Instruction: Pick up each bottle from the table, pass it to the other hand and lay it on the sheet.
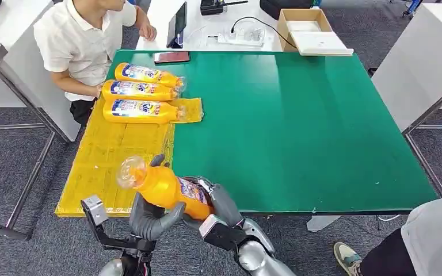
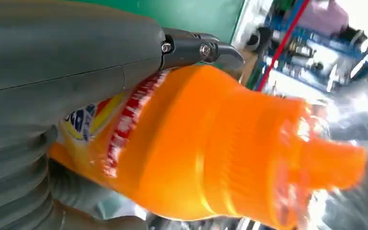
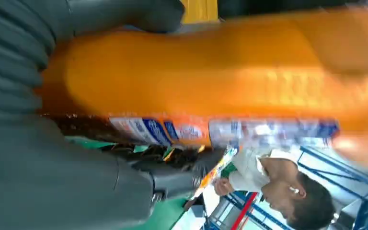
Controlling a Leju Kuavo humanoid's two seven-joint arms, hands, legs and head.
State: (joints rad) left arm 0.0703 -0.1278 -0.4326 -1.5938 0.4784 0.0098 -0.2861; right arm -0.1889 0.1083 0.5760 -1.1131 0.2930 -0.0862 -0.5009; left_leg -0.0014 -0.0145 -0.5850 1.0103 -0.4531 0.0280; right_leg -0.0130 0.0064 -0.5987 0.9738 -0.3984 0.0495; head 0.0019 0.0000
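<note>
Both hands grasp one orange bottle [image 1: 164, 187]: the left hand [image 1: 149, 215] wraps its neck end, the right hand [image 1: 218, 202] its base, in the air off the near edge of the yellow sheet [image 1: 101, 167]. If the right lets go early, it could drop short of the sheet, or later roll against the three bottles [image 1: 141, 92] at the sheet's far end.

three bottles [image 1: 141, 92] on sheet [image 1: 109, 155], table's [image 1: 299, 126] left | fourth bottle [image 1: 164, 187] seemingly above sheet's near edge

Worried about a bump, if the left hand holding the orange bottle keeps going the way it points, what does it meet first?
Probably the yellow sheet: the left hand and its orange bottle aim up over it. Beyond lie three bottles. Depth is unclear.
</note>
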